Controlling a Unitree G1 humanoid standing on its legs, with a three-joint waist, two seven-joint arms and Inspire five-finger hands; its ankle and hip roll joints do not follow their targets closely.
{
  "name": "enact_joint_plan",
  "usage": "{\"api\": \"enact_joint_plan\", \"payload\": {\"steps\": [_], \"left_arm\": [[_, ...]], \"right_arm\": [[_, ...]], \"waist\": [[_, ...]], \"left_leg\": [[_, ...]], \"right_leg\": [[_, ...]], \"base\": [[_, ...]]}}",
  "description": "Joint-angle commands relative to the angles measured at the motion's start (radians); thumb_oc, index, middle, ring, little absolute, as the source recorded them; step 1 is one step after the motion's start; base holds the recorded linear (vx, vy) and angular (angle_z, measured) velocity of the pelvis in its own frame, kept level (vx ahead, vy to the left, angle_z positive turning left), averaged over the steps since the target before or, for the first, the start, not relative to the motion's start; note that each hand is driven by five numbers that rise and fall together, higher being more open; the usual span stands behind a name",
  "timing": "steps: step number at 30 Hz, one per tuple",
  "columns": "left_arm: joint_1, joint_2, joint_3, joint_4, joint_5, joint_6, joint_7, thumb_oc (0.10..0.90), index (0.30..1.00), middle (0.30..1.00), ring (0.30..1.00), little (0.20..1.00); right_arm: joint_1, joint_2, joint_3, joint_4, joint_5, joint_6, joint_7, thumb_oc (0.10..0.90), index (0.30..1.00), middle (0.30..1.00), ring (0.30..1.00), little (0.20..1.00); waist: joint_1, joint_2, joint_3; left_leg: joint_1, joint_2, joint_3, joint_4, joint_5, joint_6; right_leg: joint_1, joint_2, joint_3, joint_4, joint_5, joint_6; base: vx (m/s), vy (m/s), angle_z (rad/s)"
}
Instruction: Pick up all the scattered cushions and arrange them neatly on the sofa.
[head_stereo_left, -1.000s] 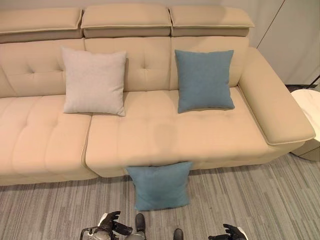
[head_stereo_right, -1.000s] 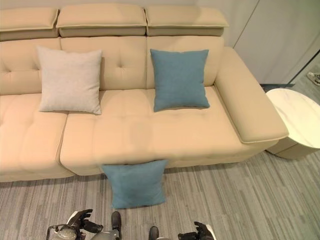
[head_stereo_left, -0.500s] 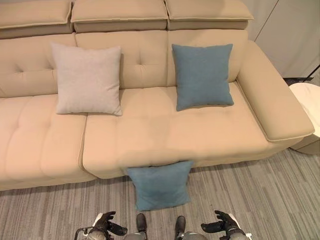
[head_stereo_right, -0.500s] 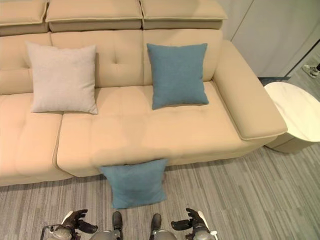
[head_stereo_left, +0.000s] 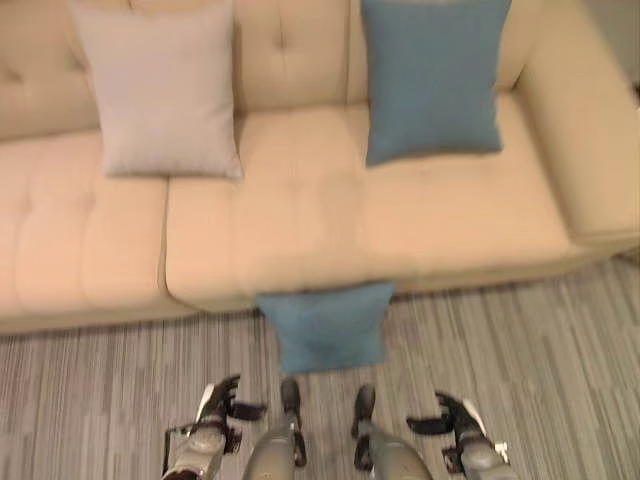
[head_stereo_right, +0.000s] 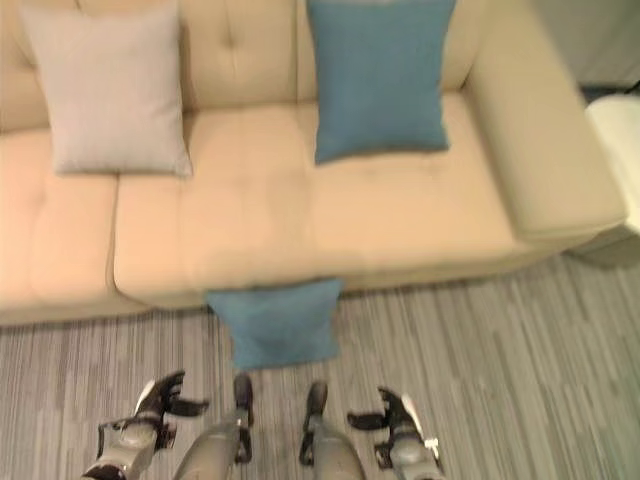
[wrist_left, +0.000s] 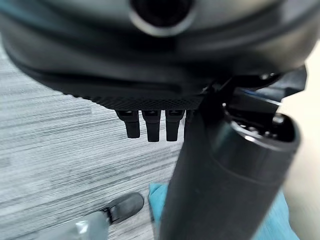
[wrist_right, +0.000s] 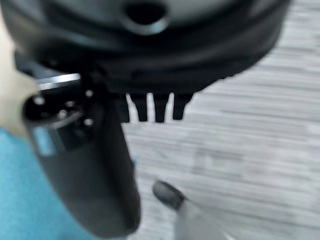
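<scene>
A blue cushion (head_stereo_left: 325, 325) stands on the grey carpet, leaning against the front of the beige sofa (head_stereo_left: 300, 225). On the seat, a pale grey cushion (head_stereo_left: 160, 95) and a second blue cushion (head_stereo_left: 432, 75) rest upright against the backrest. My left hand (head_stereo_left: 218, 405) hangs low over the floor, left of and nearer than the floor cushion, open with nothing in it. My right hand (head_stereo_left: 452, 418) is mirrored on the other side, also open and holding nothing. In the wrist views the floor cushion's blue cloth (wrist_left: 282, 225) (wrist_right: 25, 200) lies past each thumb, apart from the straight fingers (wrist_left: 147, 125) (wrist_right: 150, 107).
A white round side table (head_stereo_right: 615, 140) stands past the sofa's right armrest (head_stereo_right: 545, 150). Striped grey carpet (head_stereo_left: 560, 340) stretches in front of the sofa on both sides of the floor cushion.
The camera has tipped down and moved closer, so the sofa's headrests have left the picture. Both hands now show higher up and more fully. No cushion has moved.
</scene>
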Motion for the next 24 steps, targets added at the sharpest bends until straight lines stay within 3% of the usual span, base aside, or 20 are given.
{"api": "enact_joint_plan", "payload": {"steps": [1, 2, 4, 5, 7, 12, 18, 24], "left_arm": [[-0.058, 0.004, 0.017, -0.059, -0.088, -0.092, 0.108, 0.800, 0.900, 0.900, 0.900, 0.900], [-0.059, 0.004, 0.018, -0.059, -0.088, -0.092, 0.108, 0.800, 0.900, 0.900, 0.900, 0.900], [-0.147, 0.025, -0.006, -0.095, -0.109, -0.116, 0.140, 0.800, 0.900, 0.900, 0.900, 0.900], [-0.148, 0.025, -0.005, -0.095, -0.110, -0.115, 0.140, 0.800, 0.900, 0.900, 0.900, 0.900], [-0.223, 0.046, -0.010, -0.121, -0.154, -0.138, 0.143, 0.800, 0.900, 0.900, 0.900, 0.900], [-0.349, 0.084, -0.010, -0.137, -0.207, -0.156, 0.143, 0.800, 0.900, 0.900, 0.900, 0.900], [-0.449, 0.133, -0.011, -0.167, -0.270, -0.165, 0.128, 0.800, 0.900, 0.900, 0.900, 0.900], [-0.529, 0.180, -0.017, -0.171, -0.339, -0.169, 0.103, 0.800, 0.900, 0.900, 0.900, 0.900]], "right_arm": [[-0.056, -0.061, 0.045, -0.131, 0.010, -0.062, -0.126, 0.800, 0.900, 0.900, 0.900, 0.900], [-0.056, -0.061, 0.045, -0.130, 0.010, -0.062, -0.127, 0.800, 0.900, 0.900, 0.900, 0.900], [-0.164, -0.085, 0.063, -0.170, 0.005, -0.089, -0.194, 0.800, 0.900, 0.900, 0.900, 0.900], [-0.166, -0.084, 0.063, -0.169, 0.005, -0.089, -0.195, 0.800, 0.900, 0.900, 0.900, 0.900], [-0.266, -0.106, 0.068, -0.190, 0.007, -0.110, -0.242, 0.800, 0.900, 0.900, 0.900, 0.900], [-0.416, -0.140, 0.080, -0.174, 0.023, -0.124, -0.285, 0.800, 0.900, 0.900, 0.900, 0.900], [-0.522, -0.168, 0.088, -0.155, 0.076, -0.133, -0.293, 0.800, 0.900, 0.900, 0.900, 0.900], [-0.597, -0.206, 0.106, -0.129, 0.143, -0.139, -0.250, 0.800, 0.900, 0.900, 0.900, 0.900]], "waist": [[-0.013, -0.033, -0.005], [-0.013, -0.033, -0.007], [-0.018, -0.026, 0.010], [-0.018, -0.026, 0.007], [-0.020, -0.016, 0.004], [-0.024, 0.001, -0.013], [-0.026, 0.005, -0.042], [-0.023, 0.001, -0.055]], "left_leg": [[-0.187, -0.036, -0.047, 0.133, -0.095, -0.020], [-0.192, -0.036, -0.047, 0.136, -0.096, -0.020], [-0.354, -0.012, -0.053, 0.234, -0.108, -0.014], [-0.360, -0.012, -0.053, 0.237, -0.109, -0.014], [-0.507, -0.001, -0.067, 0.327, -0.125, -0.008], [-0.711, -0.002, -0.076, 0.457, -0.163, 0.002], [-0.899, -0.019, -0.078, 0.596, -0.206, 0.011], [-1.019, -0.031, -0.084, 0.686, -0.234, 0.017]], "right_leg": [[-0.128, -0.039, 0.021, 0.104, -0.119, 0.031], [-0.132, -0.039, 0.021, 0.107, -0.120, 0.031], [-0.299, -0.052, 0.027, 0.213, -0.138, 0.022], [-0.305, -0.053, 0.027, 0.217, -0.139, 0.022], [-0.448, -0.068, 0.034, 0.307, -0.161, 0.016], [-0.658, -0.091, 0.056, 0.466, -0.203, 0.004], [-0.845, -0.095, 0.070, 0.613, -0.253, -0.011], [-0.962, -0.103, 0.073, 0.695, -0.275, -0.009]], "base": [[-0.15, -0.050, 0.15], [-0.16, -0.045, 0.24], [-0.16, -0.022, 0.17], [-0.12, -0.023, 0.09], [-0.06, -0.030, 0.05], [0.00, -0.011, 0.09], [0.03, -0.019, 0.06], [0.01, -0.015, 0.02]]}}
